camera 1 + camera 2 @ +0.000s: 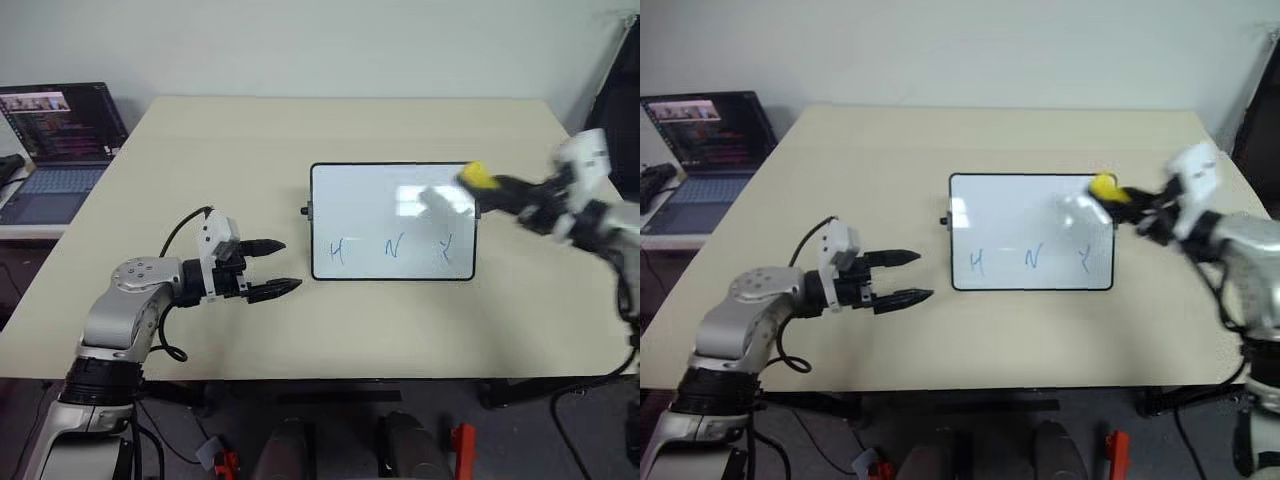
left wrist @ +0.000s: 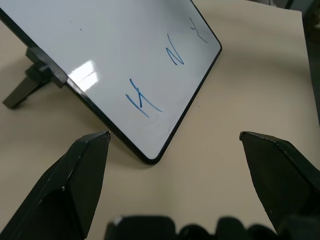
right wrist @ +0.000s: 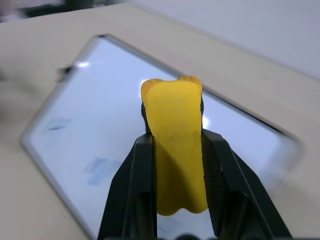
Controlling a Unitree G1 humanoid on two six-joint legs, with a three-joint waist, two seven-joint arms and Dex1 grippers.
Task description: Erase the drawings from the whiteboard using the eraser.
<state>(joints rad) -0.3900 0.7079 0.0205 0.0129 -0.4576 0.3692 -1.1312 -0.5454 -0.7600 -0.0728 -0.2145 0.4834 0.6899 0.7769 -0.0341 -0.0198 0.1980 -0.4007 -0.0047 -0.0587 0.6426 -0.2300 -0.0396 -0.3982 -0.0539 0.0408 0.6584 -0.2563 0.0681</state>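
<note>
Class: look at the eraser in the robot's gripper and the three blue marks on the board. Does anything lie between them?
Nothing visible does. The right gripper holds the eraser over the whiteboard's top right corner; bare board separates it from the drawings.

We count one whiteboard (image 1: 392, 220), three blue drawings (image 1: 391, 247) on it, one yellow eraser (image 1: 478, 177), two grippers, one table (image 1: 250, 140), and what looks like one laptop (image 1: 58, 140).

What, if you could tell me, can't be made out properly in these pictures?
- Right hand: motion-blurred in the head views, so whether the eraser touches the whiteboard is unclear.
- Drawings: smeared blue patches in the right wrist view.
- Laptop: cut off by the picture's edge, screen text too small.
</note>
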